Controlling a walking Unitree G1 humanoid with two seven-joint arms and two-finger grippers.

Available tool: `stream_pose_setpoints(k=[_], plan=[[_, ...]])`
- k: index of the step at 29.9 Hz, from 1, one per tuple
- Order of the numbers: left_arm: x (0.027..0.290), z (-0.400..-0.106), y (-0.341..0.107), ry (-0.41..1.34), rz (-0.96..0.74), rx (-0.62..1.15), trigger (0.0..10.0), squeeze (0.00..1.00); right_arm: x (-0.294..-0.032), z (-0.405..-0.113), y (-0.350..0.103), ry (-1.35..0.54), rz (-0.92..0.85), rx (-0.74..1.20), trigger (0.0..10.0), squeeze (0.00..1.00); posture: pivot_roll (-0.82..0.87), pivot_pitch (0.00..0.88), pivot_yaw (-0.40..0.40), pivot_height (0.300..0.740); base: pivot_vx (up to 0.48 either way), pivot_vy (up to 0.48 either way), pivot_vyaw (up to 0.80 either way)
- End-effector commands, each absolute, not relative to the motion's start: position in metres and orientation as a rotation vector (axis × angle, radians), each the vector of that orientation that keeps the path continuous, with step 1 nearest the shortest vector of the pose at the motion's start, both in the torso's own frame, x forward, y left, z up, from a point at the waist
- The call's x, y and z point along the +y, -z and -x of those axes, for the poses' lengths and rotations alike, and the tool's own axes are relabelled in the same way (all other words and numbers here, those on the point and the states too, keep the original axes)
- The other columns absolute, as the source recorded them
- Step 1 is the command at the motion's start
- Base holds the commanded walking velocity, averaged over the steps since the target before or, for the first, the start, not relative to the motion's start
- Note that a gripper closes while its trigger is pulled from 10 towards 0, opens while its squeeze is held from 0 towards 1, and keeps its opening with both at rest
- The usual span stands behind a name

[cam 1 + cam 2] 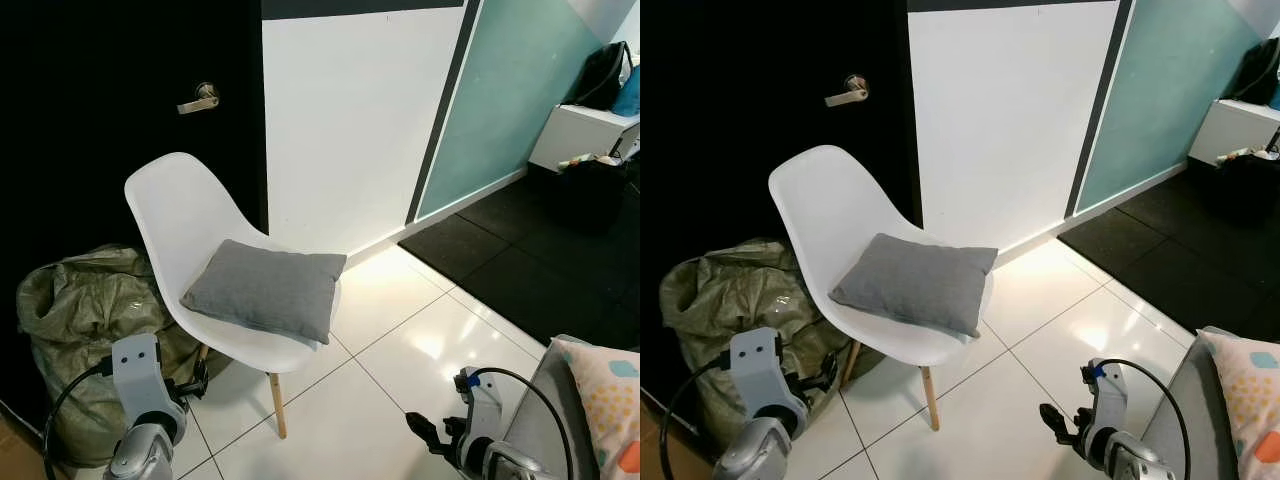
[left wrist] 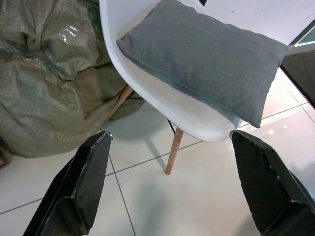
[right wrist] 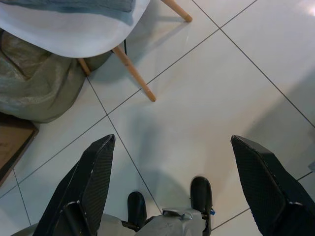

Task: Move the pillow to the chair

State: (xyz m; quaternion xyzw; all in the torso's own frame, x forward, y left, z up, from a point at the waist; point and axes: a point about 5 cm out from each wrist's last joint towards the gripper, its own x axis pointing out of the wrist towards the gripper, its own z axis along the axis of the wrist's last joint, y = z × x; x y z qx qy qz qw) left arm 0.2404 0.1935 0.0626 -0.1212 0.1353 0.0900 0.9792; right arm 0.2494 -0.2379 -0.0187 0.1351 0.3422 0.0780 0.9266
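The grey pillow (image 1: 262, 290) lies flat on the seat of the white chair (image 1: 175, 205), with 1 corner projecting slightly past the seat's front edge. The chair stands on pale wooden legs (image 1: 277, 404) on the white tiled floor (image 1: 400, 330). All positions below are referenced to the chair.

My left gripper (image 2: 170, 187) is held low, in front of the chair and toward its left side. Its 2 fingers (image 2: 83, 182) are spread wide apart and hold nothing. In the left wrist view, the pillow and the front of the seat appear between them.

My right gripper (image 3: 172, 189) is held low, in front of the chair and to its right, above bare tile. Its 2 fingers (image 3: 263, 179) are likewise spread wide and hold nothing. Neither gripper touches the chair or the pillow.

An olive-green sack (image 1: 75, 320) rests on the floor just beside the chair, on its left and partly beneath the seat. A black door with a metal lever handle (image 1: 198, 99) stands behind the chair. A white wall panel (image 1: 350, 110) is behind the chair to its right. Black floor matting (image 1: 530, 270) lies well to the right of the chair. A patterned cushion (image 1: 608, 395) sits at the near right, well apart from the chair.
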Motion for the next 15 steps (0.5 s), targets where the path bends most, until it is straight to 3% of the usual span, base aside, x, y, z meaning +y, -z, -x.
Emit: stream_pose_setpoints(k=[1,15], plan=[[0.1933,-0.2394,-0.0646,-0.18,0.247,0.272,10.0,0.0,-0.2387,-0.248,0.0196,-0.163,-0.275,0.712,10.0,0.0,-0.11,0.066,-0.033,0.74,0.0,0.0,0.0],[0.1929,-0.2389,-0.0643,-0.179,0.249,0.275,10.0,0.0,-0.2389,-0.2482,0.0187,-0.165,-0.276,0.71,10.0,0.0,-0.11,0.066,-0.029,0.74,0.0,0.0,0.0]])
